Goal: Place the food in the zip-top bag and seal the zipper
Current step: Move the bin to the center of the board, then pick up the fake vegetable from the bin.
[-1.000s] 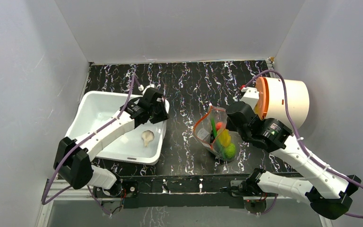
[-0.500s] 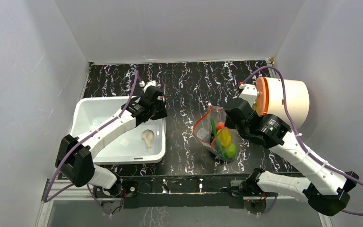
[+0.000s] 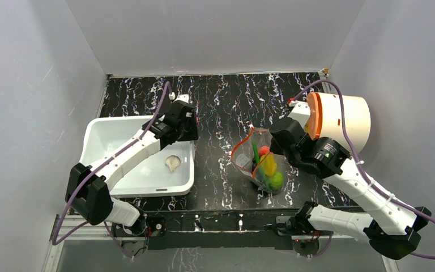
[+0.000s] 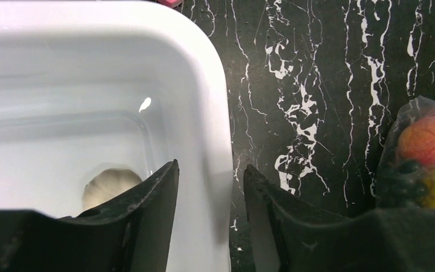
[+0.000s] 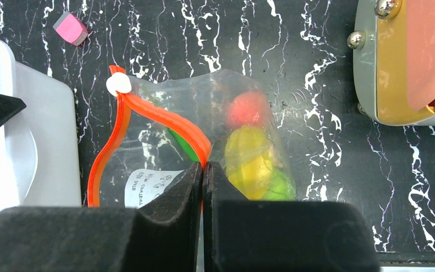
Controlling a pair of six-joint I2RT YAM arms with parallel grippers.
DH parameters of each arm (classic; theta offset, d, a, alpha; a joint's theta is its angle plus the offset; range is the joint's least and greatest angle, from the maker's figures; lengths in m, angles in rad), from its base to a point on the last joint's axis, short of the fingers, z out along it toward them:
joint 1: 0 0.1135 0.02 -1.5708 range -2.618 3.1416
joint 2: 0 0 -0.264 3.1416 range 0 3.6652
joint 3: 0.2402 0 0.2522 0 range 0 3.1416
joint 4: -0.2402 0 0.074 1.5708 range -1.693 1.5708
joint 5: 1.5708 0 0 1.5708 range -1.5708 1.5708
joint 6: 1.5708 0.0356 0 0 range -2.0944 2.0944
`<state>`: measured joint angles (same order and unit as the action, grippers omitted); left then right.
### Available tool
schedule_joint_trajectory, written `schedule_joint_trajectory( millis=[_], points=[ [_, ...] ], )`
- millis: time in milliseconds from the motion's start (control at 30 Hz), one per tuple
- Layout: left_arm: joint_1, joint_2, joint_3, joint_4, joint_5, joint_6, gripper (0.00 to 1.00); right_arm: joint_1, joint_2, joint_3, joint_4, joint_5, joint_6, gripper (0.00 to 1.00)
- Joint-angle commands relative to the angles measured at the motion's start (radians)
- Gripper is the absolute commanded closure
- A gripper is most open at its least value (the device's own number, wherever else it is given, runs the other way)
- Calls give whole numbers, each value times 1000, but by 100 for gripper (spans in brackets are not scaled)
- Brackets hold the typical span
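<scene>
Garlic (image 4: 110, 184) sits unbagged just beside the part-open, empty left claw (image 4: 210, 170); the right claw (image 5: 203, 167) pinches the zipper (image 5: 158, 116) of the unsealed zip-top bag (image 5: 153, 153).

Work cell seen from the fixed overhead camera. A black table (image 3: 221, 96), veined with white like marble, runs from the back wall (image 3: 215, 34) to the near edge. Plain pale grey panels close it in on three sides: the back wall, the left wall (image 3: 28, 113) and the right wall (image 3: 413, 62). A thin pale strip (image 3: 215, 74) marks the joint between back wall and table. A black rail (image 3: 221, 218) runs along the near edge, with a dull grey surface (image 3: 221, 258) below it. Lighting is even and diffuse, and shadows are soft
</scene>
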<state>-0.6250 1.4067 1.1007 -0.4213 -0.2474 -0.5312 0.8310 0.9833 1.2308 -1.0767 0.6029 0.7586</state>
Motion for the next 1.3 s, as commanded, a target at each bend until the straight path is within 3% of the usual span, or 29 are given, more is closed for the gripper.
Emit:
schedule_joint_trajectory(
  millis=[0,167,467,800,1167,1267],
  points=[
    [13,4,108,-114,-19,14,48,2,-38,-7,15,28,17,100],
    [13,-22,148,-153,-5,-28,40,2,-37,-19,37,19,3,100],
    [29,-146,112,-300,-33,-162,43,2,-21,-12,46,14,-48,100],
    [229,-245,-52,-324,179,-164,44,2,-21,-12,42,8,-22,100],
    [374,-163,-167,-240,368,-129,38,2,-17,-7,38,16,-23,100],
    [383,-142,-225,-206,360,-126,39,2,-22,-14,40,15,-23,100]
  ],
)
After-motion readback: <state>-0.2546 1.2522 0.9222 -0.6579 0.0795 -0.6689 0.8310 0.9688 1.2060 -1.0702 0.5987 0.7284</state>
